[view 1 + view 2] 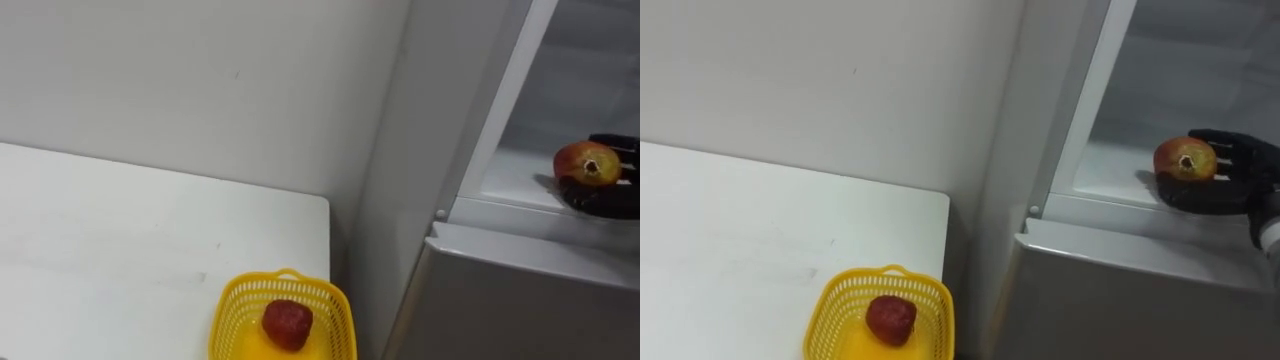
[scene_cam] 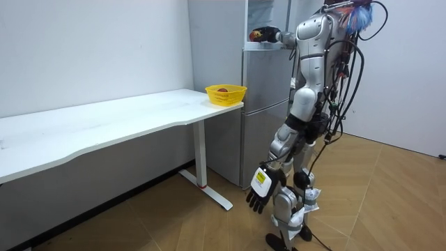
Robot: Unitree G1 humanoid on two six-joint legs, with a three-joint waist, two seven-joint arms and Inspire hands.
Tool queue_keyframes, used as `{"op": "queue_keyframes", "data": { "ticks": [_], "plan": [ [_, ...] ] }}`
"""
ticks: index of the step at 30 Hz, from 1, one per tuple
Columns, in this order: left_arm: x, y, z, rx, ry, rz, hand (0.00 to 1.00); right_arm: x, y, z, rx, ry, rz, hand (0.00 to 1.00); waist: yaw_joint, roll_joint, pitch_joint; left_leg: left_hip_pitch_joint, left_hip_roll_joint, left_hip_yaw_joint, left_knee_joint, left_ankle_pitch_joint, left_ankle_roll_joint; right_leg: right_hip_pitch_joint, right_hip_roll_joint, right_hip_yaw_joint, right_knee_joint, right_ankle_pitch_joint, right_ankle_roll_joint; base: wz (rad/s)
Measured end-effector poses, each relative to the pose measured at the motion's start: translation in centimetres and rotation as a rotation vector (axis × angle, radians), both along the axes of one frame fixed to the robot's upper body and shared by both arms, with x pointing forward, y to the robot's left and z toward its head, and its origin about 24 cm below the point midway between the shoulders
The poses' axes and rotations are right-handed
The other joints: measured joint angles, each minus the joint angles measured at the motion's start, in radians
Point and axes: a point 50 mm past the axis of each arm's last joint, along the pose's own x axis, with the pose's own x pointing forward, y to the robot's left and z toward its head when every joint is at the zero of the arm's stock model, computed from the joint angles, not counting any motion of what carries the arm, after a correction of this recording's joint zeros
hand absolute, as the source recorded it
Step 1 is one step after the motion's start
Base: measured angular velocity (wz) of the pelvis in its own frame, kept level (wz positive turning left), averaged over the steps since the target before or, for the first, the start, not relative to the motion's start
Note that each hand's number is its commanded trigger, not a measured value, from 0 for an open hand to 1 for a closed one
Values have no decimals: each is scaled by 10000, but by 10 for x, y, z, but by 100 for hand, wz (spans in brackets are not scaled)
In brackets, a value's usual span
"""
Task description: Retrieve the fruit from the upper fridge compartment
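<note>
Fingers [image 1: 625, 145] of the black right hand [image 1: 605, 200] are half curled round a red-and-yellow round fruit [image 1: 588, 163], which sits cupped in the palm inside the open upper compartment of the tall grey metal fridge [image 1: 500, 290]. In the left eye view the fruit is just above the smooth white shelf [image 1: 515, 180]. Its skin looks glossy and firm, so it would probably slip under a loose hold. Down to the left, on the flat matt white table [image 1: 120, 230], stands a yellow plastic lattice basket [image 1: 240, 295] holding a lumpy dark red fruit [image 1: 287, 325].

In the room view the robot stands upright facing the fridge, with its right arm raised into the top compartment. The left hand [image 2: 259, 192] hangs by the thigh, its fingers loosely straight and empty. The table's end is just beside the fridge, above a wooden floor [image 2: 174, 223].

In the right eye view a small dark dimple on the fruit faces the camera, and the fingers rise behind it. The step in hand looks like drawing the fruit out. To do that well, the hand should firm its curl first. It should then lift the fruit slightly clear of the shelf lip and pull straight back, keeping the palm under the fruit. The compartment's frame is close on the left, so the wrist should stay away from it.
</note>
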Motion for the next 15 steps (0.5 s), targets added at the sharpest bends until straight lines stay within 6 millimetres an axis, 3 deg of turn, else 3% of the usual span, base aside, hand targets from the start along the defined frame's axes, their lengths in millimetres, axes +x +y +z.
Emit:
{"op": "queue_keyframes", "data": {
  "ticks": [15],
  "plan": [
    [2, 0, 0, -35, -75, -29, 0, 4, 2, 7, -255, 29, 265, 100, 104, -35, 40, 39, 15, -6, -36, 0, -2, 2, 22, -1, -42, 0, 1, 0]
  ]
}}
